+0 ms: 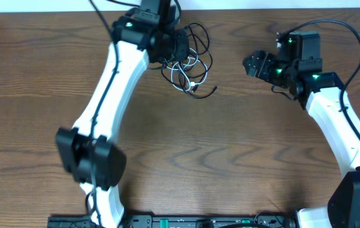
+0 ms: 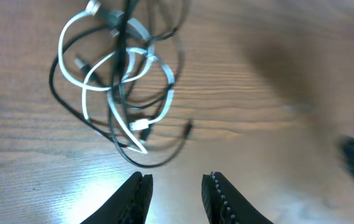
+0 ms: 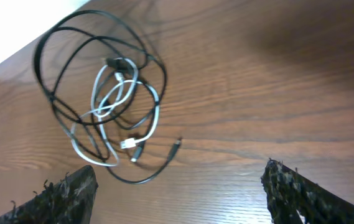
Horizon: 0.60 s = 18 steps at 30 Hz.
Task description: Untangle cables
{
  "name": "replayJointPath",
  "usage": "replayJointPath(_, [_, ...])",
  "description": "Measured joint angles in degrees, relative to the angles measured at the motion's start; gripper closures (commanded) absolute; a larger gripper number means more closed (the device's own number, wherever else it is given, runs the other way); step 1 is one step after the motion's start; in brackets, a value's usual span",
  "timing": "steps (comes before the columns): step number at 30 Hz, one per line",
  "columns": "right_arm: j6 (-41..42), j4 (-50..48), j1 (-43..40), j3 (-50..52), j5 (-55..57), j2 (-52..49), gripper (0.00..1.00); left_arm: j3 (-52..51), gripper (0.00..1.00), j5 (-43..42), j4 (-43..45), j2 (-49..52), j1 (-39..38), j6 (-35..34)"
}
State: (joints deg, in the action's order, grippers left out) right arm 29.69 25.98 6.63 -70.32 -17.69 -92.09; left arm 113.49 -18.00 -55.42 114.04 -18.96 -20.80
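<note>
The cables (image 2: 117,93) lay tangled together, so I held my left gripper (image 2: 177,180) open just beside them and my right gripper (image 3: 180,169) spread wide farther off, ready to take one cord each

A dark brown wood-grain tabletop (image 1: 230,145) shows soft pale glare and is bounded at its far edge by a plain white surface (image 1: 262,5) and at its near edge by a black rail (image 1: 167,222).
</note>
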Motion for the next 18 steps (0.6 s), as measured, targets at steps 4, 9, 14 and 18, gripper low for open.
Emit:
replayJointPath(4, [-0.7,0.7,-0.5,0.0,0.6,0.0,0.18,-0.4,0.67,3.7,2.1,4.7,-0.2,-3.2])
replayJointPath(9, [-1.5,0.8,-0.5,0.0,1.1,0.0,0.18,-0.4,0.67,6.2,7.4,7.9,-0.3,-5.0])
replayJointPath(14, [-1.7,0.8,-0.5,0.0,1.6,0.0,0.17,-0.4,0.71,6.9,9.9,11.4,-0.3,-5.6])
replayJointPath(18, [-1.9,0.8,-0.5,0.0,2.0,0.0,0.17,-0.4,0.78,7.3,9.7,14.1,-0.3,-6.1])
